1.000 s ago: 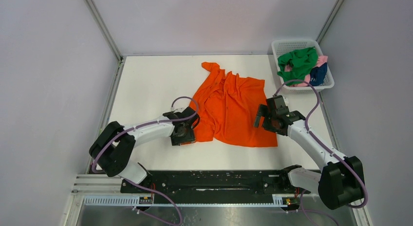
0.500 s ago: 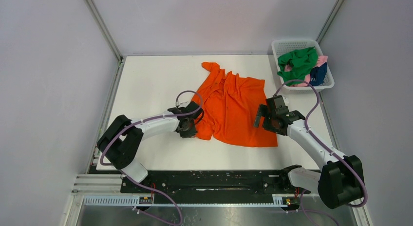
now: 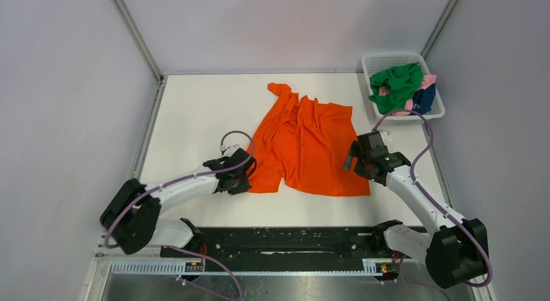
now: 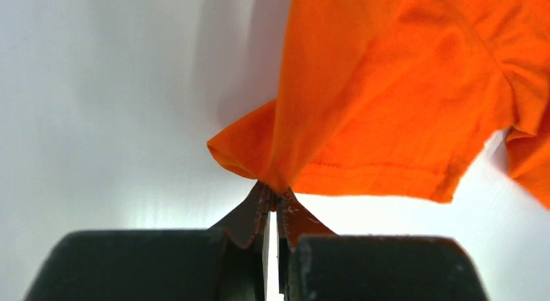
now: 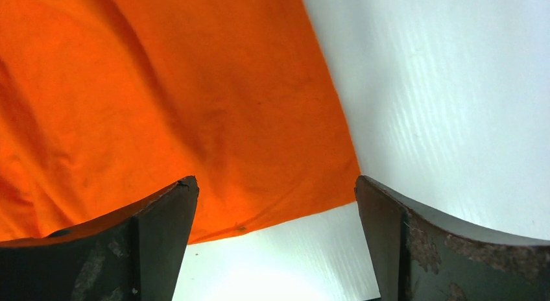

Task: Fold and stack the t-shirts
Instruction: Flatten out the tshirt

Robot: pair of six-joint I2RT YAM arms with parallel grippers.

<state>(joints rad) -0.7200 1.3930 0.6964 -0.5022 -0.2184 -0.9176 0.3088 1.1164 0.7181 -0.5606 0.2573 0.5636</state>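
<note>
The white table (image 3: 194, 113) is the biggest thing, and the two arms reach over it from the near edge. The orange t-shirt (image 3: 305, 145) lies spread out in the middle of the table, a bit crumpled, with one sleeve poking toward the far side. A white basket (image 3: 370, 62) sits in the far right corner. Inside it a green t-shirt (image 3: 397, 84) is bunched on top, with a pink t-shirt (image 3: 429, 80) and a navy blue t-shirt (image 3: 425, 98) peeking out beside it.

The left gripper (image 3: 245, 181) is at the near left corner of the orange t-shirt. Its claw is pressed together and pinches a little bit of the orange cloth, which bunches into a point right at the fingertips (image 4: 259, 207).

The right gripper (image 3: 357, 163) is over the right edge of the orange t-shirt, close to its near right corner. Its claw is spread wide and holds nothing. In its own camera the corner of the cloth shows between the two fingers (image 5: 155, 229)
</note>
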